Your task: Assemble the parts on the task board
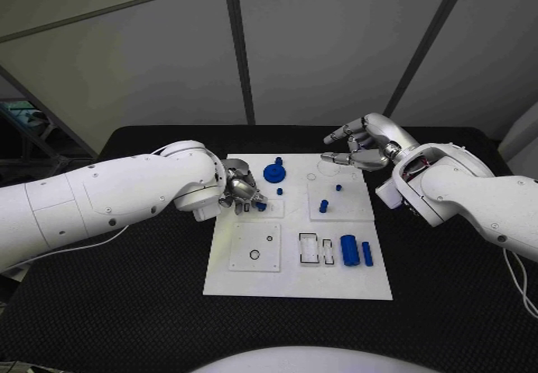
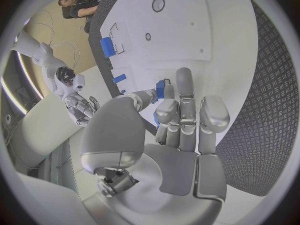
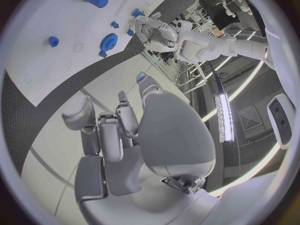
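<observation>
Pinching small blue part [image 2: 160, 89], seemingly cylindrical: left hand [image 1: 239, 192].

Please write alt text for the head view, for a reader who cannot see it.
The left hand pinches a small blue part over the white task board, while the right hand hovers empty near its far edge.
</observation>
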Controlling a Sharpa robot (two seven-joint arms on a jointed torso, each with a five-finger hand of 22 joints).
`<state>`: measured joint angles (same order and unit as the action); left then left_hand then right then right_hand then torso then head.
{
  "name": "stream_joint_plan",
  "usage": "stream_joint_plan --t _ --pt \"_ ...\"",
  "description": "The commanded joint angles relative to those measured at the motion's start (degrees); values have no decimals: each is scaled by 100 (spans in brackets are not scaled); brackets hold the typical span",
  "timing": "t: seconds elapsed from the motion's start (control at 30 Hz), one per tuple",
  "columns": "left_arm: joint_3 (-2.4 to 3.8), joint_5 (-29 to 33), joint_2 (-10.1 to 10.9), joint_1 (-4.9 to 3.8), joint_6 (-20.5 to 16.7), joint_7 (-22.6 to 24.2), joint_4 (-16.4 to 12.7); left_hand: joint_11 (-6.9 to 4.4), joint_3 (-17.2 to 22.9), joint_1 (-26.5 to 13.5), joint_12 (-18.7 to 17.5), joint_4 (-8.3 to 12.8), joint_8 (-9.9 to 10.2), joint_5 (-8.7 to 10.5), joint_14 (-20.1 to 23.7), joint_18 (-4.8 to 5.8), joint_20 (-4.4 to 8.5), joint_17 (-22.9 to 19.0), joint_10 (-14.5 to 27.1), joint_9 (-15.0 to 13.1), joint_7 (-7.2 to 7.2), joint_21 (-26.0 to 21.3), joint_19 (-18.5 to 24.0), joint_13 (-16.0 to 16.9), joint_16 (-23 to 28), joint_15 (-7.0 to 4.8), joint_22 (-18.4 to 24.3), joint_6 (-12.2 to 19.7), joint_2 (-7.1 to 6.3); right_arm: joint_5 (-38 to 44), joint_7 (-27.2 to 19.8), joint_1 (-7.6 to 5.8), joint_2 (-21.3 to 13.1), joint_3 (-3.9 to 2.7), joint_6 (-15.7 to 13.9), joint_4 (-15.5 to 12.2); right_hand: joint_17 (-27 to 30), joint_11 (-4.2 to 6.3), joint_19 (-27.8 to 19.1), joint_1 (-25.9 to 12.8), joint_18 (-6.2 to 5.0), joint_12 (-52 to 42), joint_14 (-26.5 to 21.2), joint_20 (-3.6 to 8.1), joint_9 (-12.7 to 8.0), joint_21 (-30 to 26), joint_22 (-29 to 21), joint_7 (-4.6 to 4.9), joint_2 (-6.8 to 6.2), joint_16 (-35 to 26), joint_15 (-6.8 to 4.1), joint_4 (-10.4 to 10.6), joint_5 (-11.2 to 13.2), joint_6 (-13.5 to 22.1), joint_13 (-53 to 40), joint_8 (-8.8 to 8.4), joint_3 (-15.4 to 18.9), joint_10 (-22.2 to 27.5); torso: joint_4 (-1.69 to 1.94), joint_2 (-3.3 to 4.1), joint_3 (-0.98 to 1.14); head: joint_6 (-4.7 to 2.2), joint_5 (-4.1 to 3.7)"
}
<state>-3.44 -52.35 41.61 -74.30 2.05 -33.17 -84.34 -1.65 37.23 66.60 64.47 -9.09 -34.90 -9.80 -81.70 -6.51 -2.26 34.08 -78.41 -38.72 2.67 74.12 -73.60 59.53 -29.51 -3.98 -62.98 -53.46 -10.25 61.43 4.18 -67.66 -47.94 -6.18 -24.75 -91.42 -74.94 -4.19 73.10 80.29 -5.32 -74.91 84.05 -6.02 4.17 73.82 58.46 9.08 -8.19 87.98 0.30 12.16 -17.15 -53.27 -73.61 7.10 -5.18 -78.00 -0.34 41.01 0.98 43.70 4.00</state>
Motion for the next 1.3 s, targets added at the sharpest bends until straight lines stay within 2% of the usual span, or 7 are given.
stream_joint_plan --t 0.03,0.97,1.3 --pt "0 -171 4 -5 4 -77 -2 3 1027 -66 -37 980 -40 -31 -17 57 -2 10 -29 -10 -11 41 -57 -9 24 -26 -10 -33 4 19 -22 -9 3 -5 36 -3 -1009 -2 -42 -23 -90 23 465 -17 -4 -38 -8 6 -4 -38 -30 2 -24 -29 7 35 31 39 7 -4 -1 4 -7" --pt "-1 -299 0 -4 214 -198 -31 -17 1165 -190 -30 1099 -110 -177 -24 80 13 19 -87 -79 -29 117 -135 -18 31 -41 -140 -63 -70 19 -30 -9 27 -5 64 17 -1008 -1 -46 -24 -91 30 465 -15 -4 -48 -19 5 6 -40 -32 7 -33 -28 16 43 44 44 -1 -1 4 37 11" --pt "-1 -300 -46 -5 164 -209 3 -18 1164 -211 -52 1099 -115 -186 -26 80 14 20 -86 -83 -32 116 -134 -46 31 -41 -139 -68 -75 19 -29 -9 30 -5 64 15 -1006 0 -47 -24 -92 32 464 -14 -4 -51 -23 4 10 -42 -33 9 -40 -32 17 47 47 45 3 0 4 30 1"
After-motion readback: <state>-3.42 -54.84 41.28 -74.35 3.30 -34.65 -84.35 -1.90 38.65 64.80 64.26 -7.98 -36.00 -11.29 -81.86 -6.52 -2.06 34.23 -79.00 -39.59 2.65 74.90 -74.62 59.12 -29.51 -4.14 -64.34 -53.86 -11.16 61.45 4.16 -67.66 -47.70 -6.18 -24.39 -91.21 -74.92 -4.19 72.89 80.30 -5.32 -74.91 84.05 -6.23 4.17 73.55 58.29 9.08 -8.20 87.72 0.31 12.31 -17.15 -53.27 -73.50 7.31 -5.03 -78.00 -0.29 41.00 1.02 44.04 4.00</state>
